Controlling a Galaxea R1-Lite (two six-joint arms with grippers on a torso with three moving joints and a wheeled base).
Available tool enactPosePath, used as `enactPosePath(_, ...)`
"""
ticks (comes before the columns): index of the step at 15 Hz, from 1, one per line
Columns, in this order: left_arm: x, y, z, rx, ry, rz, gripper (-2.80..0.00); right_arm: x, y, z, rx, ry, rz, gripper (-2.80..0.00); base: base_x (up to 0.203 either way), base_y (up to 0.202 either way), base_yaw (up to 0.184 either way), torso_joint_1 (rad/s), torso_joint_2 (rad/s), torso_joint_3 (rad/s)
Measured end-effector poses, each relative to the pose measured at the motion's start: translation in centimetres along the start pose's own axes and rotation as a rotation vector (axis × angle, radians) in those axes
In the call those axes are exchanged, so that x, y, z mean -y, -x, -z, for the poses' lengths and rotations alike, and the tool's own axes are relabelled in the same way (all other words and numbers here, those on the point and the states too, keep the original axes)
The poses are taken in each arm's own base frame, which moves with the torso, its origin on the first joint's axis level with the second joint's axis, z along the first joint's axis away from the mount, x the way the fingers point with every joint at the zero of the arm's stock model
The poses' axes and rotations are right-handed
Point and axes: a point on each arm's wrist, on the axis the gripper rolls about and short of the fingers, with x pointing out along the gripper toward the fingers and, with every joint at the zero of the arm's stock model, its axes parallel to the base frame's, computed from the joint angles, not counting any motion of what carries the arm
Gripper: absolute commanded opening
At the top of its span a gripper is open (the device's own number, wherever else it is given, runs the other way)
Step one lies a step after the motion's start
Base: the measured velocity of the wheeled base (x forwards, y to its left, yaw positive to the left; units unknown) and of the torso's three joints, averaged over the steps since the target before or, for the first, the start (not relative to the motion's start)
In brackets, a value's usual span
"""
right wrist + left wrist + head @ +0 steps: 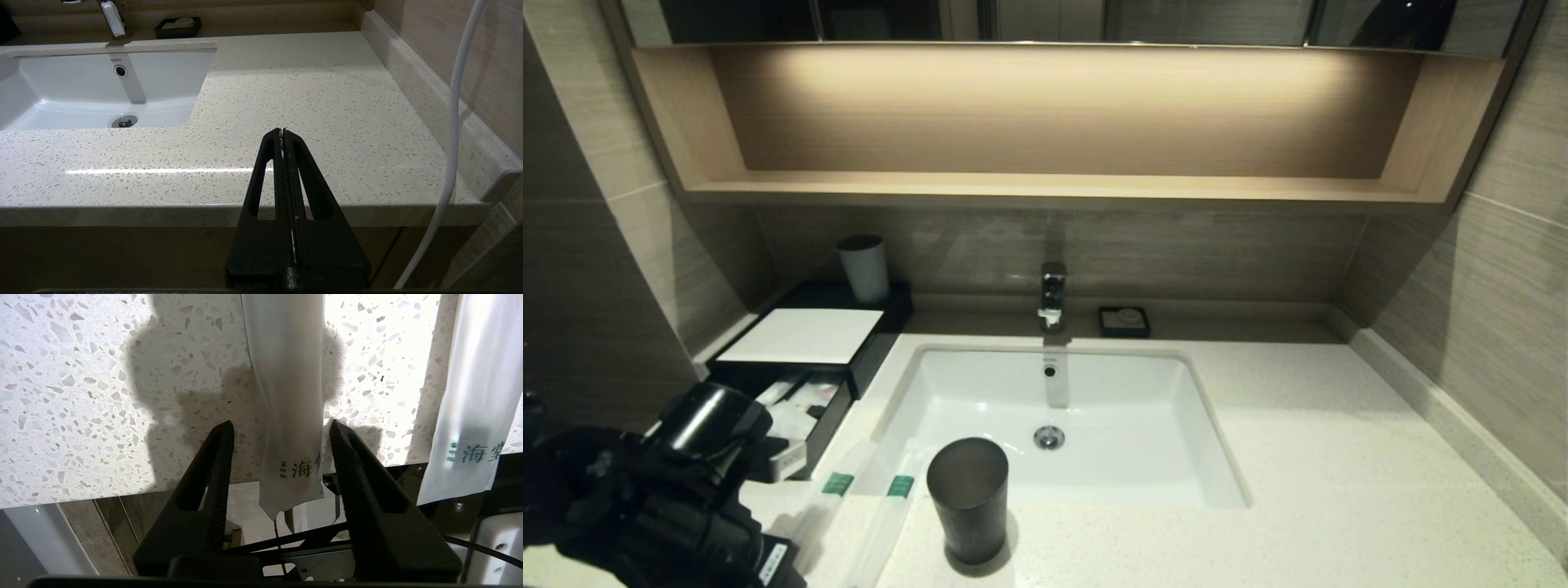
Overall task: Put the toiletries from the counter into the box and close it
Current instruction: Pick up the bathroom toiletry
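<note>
At nine o'clock the box [805,335] sits with its drawer pulled out, some items already inside. At seven o'clock my left gripper [282,428] straddles the near end of one packet [286,396], jaws partway in, neither finger [345,449] touching the wrap; I judge no firm grasp yet. The second packet [474,400] lies just beside it on the counter [1339,457]. Both remain to be boxed, drawer unclosed. At four o'clock my right gripper [282,134] is parked, clenched on nothing.
</note>
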Motion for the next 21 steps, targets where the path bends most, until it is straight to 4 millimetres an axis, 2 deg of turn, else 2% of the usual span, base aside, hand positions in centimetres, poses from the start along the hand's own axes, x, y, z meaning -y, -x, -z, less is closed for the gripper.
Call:
enactPosePath(6, 0.0, 0.3, 0.2, 0.006, 0.0, -0.001, -2.8, 0.0, 0.0, 0.0, 0.0, 0.0, 0.0, -2.8, 0.0, 0.0, 0.0, 0.0, 0.0, 0.0)
enactPosePath(10, 0.1, 1.2, 0.1, 0.051, 0.0, -0.006, -2.8, 0.0, 0.0, 0.0, 0.0, 0.0, 0.0, -2.8, 0.0, 0.0, 0.0, 0.0, 0.0, 0.0)
enactPosePath(14, 0.1, 3.1, -0.3, 0.119, 0.007, -0.017, -2.8, 0.0, 0.0, 0.0, -0.001, 0.0, 0.0, -2.8, 0.0, 0.0, 0.0, 0.0, 0.0, 0.0)
enactPosePath(21, -0.2, 8.4, -1.4, 0.214, 0.057, -0.035, -2.8, 0.0, 0.0, 0.0, 0.0, 0.0, 0.0, -2.8, 0.0, 0.0, 0.0, 0.0, 0.0, 0.0)
